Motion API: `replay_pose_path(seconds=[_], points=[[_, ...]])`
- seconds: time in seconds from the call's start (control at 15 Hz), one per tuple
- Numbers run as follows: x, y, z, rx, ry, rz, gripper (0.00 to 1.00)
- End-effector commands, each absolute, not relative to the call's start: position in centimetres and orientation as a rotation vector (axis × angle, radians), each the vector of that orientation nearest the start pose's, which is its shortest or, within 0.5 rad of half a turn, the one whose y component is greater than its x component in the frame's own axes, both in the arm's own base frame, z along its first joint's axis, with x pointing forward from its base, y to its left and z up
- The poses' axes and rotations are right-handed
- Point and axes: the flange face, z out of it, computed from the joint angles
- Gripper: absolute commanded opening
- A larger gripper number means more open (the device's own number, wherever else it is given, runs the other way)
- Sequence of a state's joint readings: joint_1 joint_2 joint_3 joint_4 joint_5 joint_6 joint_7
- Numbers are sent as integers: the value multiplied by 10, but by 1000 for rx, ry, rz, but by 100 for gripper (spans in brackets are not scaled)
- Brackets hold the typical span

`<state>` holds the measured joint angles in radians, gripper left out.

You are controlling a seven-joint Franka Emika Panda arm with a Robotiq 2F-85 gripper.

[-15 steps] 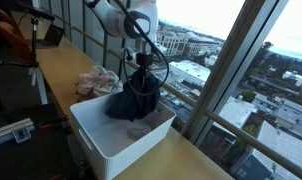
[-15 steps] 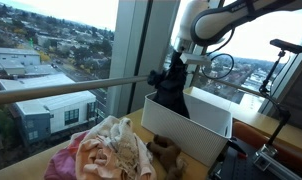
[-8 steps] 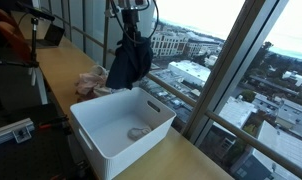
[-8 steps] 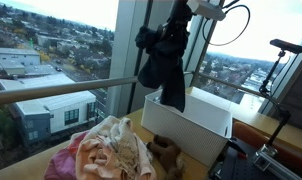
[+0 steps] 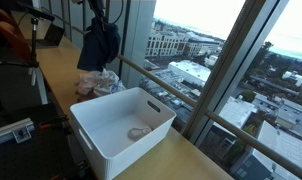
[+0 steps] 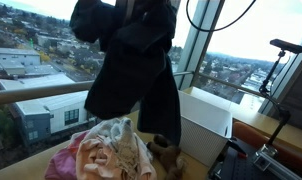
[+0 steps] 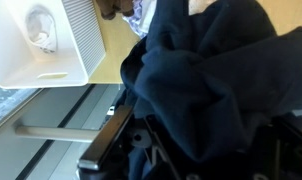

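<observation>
Tan counter (image 5: 61,70) is running along tall windows (image 5: 226,60); navy garment (image 5: 99,45) is hanging upper left, hiding the gripper clamped on it.

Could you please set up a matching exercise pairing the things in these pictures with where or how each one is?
Things:
1. dark blue garment
2. white bin
3. pink and cream clothes pile
4. small pale item

Places or states:
A. lies inside the bin
B. hangs in the air
C. open-topped, nearly empty
D. heaped beside the bin

Pairs: 1-B; 2-C; 3-D; 4-A
</observation>
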<state>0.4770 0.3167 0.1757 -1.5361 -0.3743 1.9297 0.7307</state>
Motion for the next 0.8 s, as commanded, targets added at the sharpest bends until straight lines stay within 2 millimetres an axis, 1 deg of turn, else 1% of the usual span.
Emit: replay_pose_path(seconds=[0.0, 0.07, 0.2, 0.27, 0.33, 0.4, 0.53, 0.67, 0.73], points=[[555, 392, 453, -3344, -81, -353, 0], [554, 397, 441, -3352, -92, -331, 0], [553, 402, 426, -3364, -103, -297, 26], [552, 402, 421, -3371, -108, -282, 32], [552, 400, 419, -3375, -109, -274, 40], [554, 394, 417, -3378, -98, -267, 47], [559, 372, 420, -3380, -54, -258, 61], [568, 336, 427, -3376, 24, -249, 76], [573, 314, 431, -3372, 70, -245, 82]])
